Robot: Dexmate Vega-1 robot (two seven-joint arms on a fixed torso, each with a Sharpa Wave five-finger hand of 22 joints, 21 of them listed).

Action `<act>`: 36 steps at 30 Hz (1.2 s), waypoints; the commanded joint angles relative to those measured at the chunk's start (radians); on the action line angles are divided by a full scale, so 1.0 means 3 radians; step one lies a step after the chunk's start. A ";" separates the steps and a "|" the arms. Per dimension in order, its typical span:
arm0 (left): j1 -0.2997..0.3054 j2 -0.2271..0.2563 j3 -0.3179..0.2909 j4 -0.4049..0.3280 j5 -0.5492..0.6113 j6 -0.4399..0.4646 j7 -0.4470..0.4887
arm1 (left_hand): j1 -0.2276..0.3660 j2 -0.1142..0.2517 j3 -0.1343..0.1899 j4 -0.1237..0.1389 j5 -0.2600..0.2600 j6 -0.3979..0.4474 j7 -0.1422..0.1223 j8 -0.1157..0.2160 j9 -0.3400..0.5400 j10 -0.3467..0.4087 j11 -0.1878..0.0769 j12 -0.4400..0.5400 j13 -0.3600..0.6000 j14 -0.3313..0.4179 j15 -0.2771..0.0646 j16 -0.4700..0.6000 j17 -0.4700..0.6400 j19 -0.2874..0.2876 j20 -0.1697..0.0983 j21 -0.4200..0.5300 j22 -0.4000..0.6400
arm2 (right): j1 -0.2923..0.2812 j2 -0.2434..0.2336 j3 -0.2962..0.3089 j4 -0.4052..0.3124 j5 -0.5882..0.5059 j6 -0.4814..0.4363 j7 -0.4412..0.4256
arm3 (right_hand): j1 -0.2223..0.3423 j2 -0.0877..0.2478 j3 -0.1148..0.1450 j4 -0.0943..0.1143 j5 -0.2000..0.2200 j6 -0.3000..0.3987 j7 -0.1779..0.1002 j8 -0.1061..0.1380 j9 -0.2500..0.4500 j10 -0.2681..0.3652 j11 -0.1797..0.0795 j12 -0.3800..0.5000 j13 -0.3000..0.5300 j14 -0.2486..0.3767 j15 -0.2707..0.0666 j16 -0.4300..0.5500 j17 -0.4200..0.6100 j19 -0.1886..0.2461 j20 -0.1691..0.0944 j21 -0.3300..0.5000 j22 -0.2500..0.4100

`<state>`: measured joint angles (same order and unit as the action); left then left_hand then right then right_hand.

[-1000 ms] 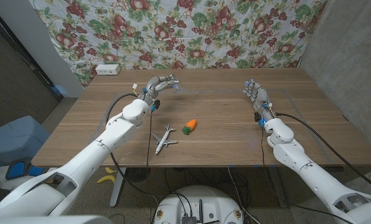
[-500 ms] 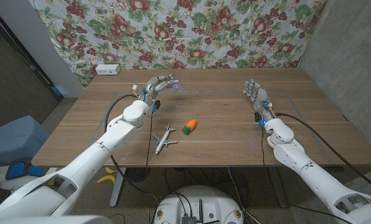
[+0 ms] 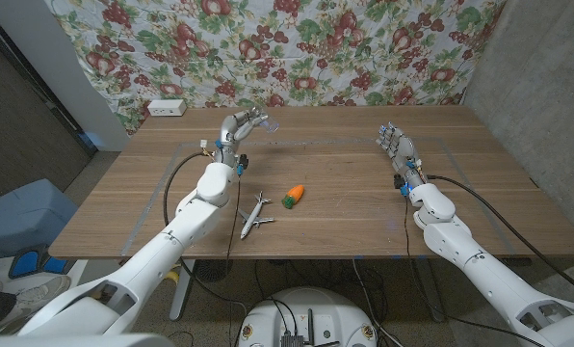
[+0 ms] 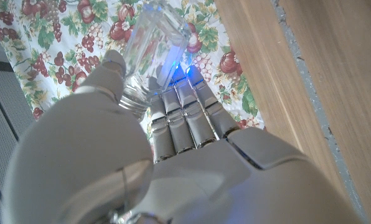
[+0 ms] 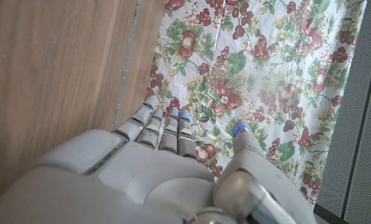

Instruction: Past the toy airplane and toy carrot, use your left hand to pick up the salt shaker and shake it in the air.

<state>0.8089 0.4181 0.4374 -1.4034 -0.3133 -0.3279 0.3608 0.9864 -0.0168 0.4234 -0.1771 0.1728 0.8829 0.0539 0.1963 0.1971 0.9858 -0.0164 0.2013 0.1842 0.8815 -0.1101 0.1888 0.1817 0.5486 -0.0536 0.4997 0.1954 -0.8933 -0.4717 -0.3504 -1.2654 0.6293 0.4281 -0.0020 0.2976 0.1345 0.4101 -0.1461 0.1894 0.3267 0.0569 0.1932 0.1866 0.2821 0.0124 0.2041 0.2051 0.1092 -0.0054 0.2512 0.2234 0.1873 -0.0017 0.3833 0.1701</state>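
Note:
My left hand (image 3: 242, 126) is raised above the far left part of the table and grips the clear glass salt shaker (image 3: 266, 125). In the left wrist view the salt shaker (image 4: 149, 43) sits between the thumb and the curled fingers of the left hand (image 4: 167, 162). Nearer to me lie the white toy airplane (image 3: 254, 214) and the orange toy carrot (image 3: 293, 196) on the wooden table (image 3: 345, 207). My right hand (image 3: 395, 146) is at the far right of the table, holding nothing, fingers apart; its palm is seen in the right wrist view as the right hand (image 5: 167, 168).
A floral cloth (image 3: 297, 48) hangs behind the table. A white box (image 3: 166, 108) sits at the table's far left corner. Cables (image 3: 186, 164) run along my left arm, and tape lines mark the tabletop.
My left hand has lifted and turned more upright with the salt shaker in it. The right arm, the airplane and the carrot have stayed where they were.

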 commanded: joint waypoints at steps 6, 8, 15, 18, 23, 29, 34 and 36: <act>0.0057 -0.0139 -0.0059 0.0096 0.0097 -0.0243 0.0156 | 0.0525 0.0535 -0.0005 0.0023 0.0022 0.0668 -0.0276 0.0017 0.0010 0.0653 -0.0637 0.0017 0.0004 0.0014 -0.0446 0.0013 0.0010 0.0011 -0.0288 0.0030 0.0009 | -0.0014 -0.0009 0.0003 -0.0027 -0.0009 -0.0004 -0.0019 | -0.0014 0.0019 -0.0016 0.0001 0.0007 0.0028 0.0007 0.0012 0.0004 0.0021 0.0001 -0.0007 -0.0003 0.0016 0.0000 -0.0009 -0.0003 0.0042 0.0005 -0.0020 0.0010; 0.0061 -0.0123 -0.0056 0.0072 0.0090 -0.0197 0.0138 | 0.0526 0.0535 -0.0007 0.0023 0.0022 0.0663 -0.0278 0.0015 0.0010 0.0651 -0.0637 0.0015 0.0004 0.0015 -0.0446 0.0013 0.0010 0.0009 -0.0288 0.0032 0.0009 | -0.0017 -0.0005 0.0006 -0.0027 -0.0004 -0.0003 -0.0022 | -0.0014 0.0020 -0.0016 0.0001 0.0007 0.0027 0.0006 0.0012 0.0004 0.0023 0.0000 -0.0006 -0.0003 0.0016 -0.0001 -0.0009 -0.0003 0.0042 0.0004 -0.0023 0.0010; 0.0055 -0.0039 -0.0048 -0.0027 0.0023 0.0003 0.0022 | 0.0527 0.0533 -0.0012 0.0022 0.0022 0.0670 -0.0269 0.0017 0.0011 0.0650 -0.0637 0.0014 0.0005 0.0011 -0.0446 0.0010 0.0009 0.0003 -0.0287 0.0036 0.0009 | -0.0017 -0.0002 0.0002 -0.0019 -0.0008 0.0006 -0.0018 | -0.0014 0.0020 -0.0016 0.0000 0.0007 0.0028 0.0006 0.0012 0.0004 0.0023 -0.0009 -0.0006 -0.0003 0.0019 0.0005 -0.0010 -0.0004 0.0048 0.0005 -0.0036 0.0010; 0.0053 0.0003 -0.0045 -0.0079 -0.0008 0.0108 -0.0020 | 0.0529 0.0535 -0.0012 0.0023 0.0022 0.0670 -0.0270 0.0017 0.0011 0.0650 -0.0637 0.0014 0.0005 0.0010 -0.0445 0.0009 0.0008 -0.0001 -0.0288 0.0037 0.0009 | -0.0016 -0.0001 0.0001 -0.0019 -0.0008 0.0001 -0.0019 | -0.0013 0.0020 -0.0016 0.0000 0.0007 0.0029 0.0007 0.0013 0.0004 0.0024 -0.0006 -0.0006 -0.0003 0.0016 0.0000 -0.0012 -0.0004 0.0051 0.0005 -0.0042 0.0010; 0.0014 0.0133 -0.0011 -0.0198 -0.0080 0.0404 -0.0183 | 0.0530 0.0534 -0.0014 0.0022 0.0022 0.0669 -0.0275 0.0016 0.0011 0.0655 -0.0637 0.0016 0.0005 0.0004 -0.0445 0.0005 0.0007 -0.0006 -0.0286 0.0039 0.0009 | -0.0012 0.0003 0.0001 -0.0016 -0.0007 0.0001 -0.0021 | -0.0013 0.0021 -0.0016 0.0001 0.0007 0.0029 0.0005 0.0012 0.0004 0.0019 -0.0009 -0.0008 -0.0003 0.0017 0.0002 -0.0012 -0.0004 0.0052 0.0002 -0.0051 0.0011; -0.0065 0.0272 0.0045 -0.0296 -0.0135 0.0712 -0.0361 | 0.0530 0.0534 -0.0016 0.0022 0.0022 0.0667 -0.0274 0.0015 0.0011 0.0660 -0.0636 0.0017 0.0006 -0.0002 -0.0445 0.0001 0.0005 -0.0008 -0.0283 0.0043 0.0009 | -0.0002 0.0005 -0.0003 -0.0013 -0.0016 -0.0002 -0.0026 | -0.0014 0.0021 -0.0016 0.0001 0.0007 0.0025 0.0006 0.0011 0.0004 0.0019 -0.0005 -0.0008 -0.0003 0.0020 0.0000 -0.0012 -0.0004 0.0057 0.0004 -0.0059 0.0011; -0.0137 0.0383 0.0100 -0.0370 -0.0156 0.0947 -0.0496 | 0.0531 0.0530 -0.0018 0.0021 0.0022 0.0670 -0.0273 0.0016 0.0011 0.0663 -0.0635 0.0018 0.0006 -0.0013 -0.0444 -0.0005 0.0003 -0.0012 -0.0281 0.0044 0.0008 | 0.0004 0.0008 -0.0005 -0.0010 -0.0016 -0.0006 -0.0027 | -0.0013 0.0021 -0.0016 0.0001 0.0008 0.0026 0.0010 0.0011 0.0004 0.0019 -0.0005 -0.0008 -0.0003 0.0025 0.0003 -0.0011 -0.0005 0.0062 0.0008 -0.0064 0.0011; -0.0169 0.0423 0.0123 -0.0394 -0.0161 0.1037 -0.0547 | 0.0531 0.0530 -0.0018 0.0021 0.0022 0.0671 -0.0268 0.0016 0.0011 0.0664 -0.0635 0.0018 0.0006 -0.0016 -0.0444 -0.0006 0.0002 -0.0014 -0.0280 0.0045 0.0008 | 0.0005 0.0011 -0.0005 -0.0008 -0.0014 -0.0005 -0.0027 | -0.0013 0.0021 -0.0016 0.0001 0.0008 0.0027 0.0007 0.0012 0.0004 0.0022 -0.0007 -0.0007 -0.0003 0.0024 0.0001 -0.0011 -0.0005 0.0061 0.0005 -0.0066 0.0011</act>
<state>0.7966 0.4805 0.4452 -1.4746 -0.3425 -0.1615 0.2775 0.9963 -0.0165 0.4151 -0.1771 0.1738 0.8831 0.0539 0.1963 0.1975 0.9861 -0.0167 0.2006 0.1839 0.8806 -0.1091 0.1888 0.1817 0.5486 -0.0536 0.5038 0.1955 -0.8959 -0.4714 -0.3500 -1.2703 0.6260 0.4287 -0.0082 0.2976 0.1345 0.4101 -0.1461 0.1894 0.3267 0.0570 0.1932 0.1867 0.2821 0.0124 0.2041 0.2051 0.1092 -0.0053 0.2466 0.2234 0.1981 0.0018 0.3659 0.1701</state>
